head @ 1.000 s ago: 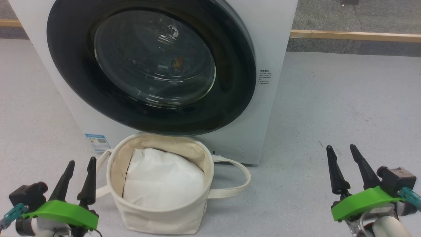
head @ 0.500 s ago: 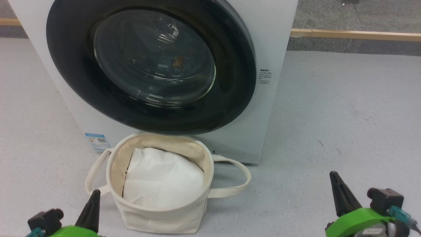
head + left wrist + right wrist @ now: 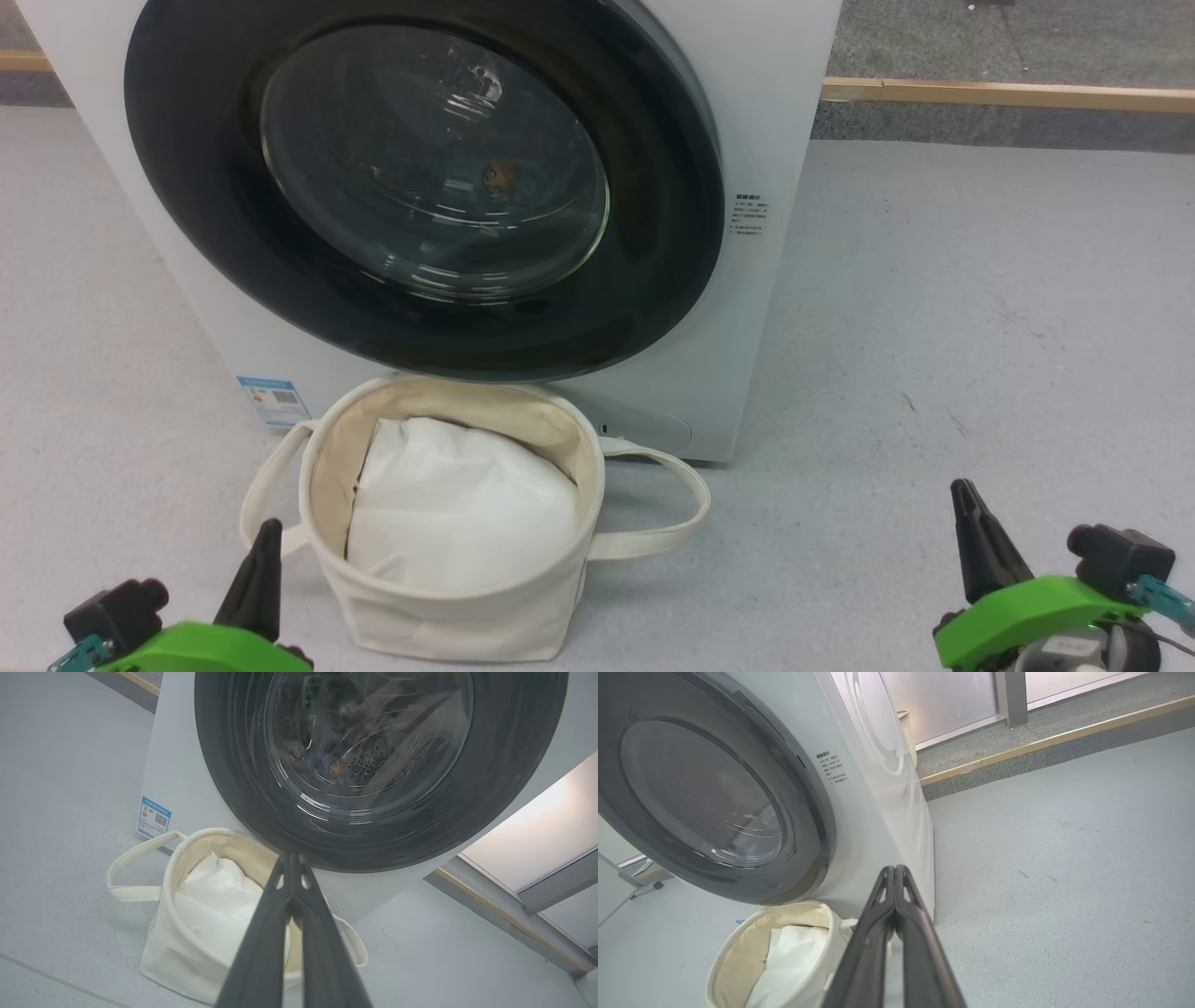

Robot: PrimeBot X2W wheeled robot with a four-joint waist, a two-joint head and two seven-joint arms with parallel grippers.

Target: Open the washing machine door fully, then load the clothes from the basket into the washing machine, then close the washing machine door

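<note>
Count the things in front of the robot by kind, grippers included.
Washing machine: 1, its door closed
Fabric basket: 1
White cloth pad: 1, inside the basket
Grippers: 2, left gripper and right gripper, both shut
Total: 5

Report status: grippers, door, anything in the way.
Left gripper, right gripper shut, empty. Washing machine door closed; clothes behind its glass. Basket, white pad inside, sits just below door.
</note>
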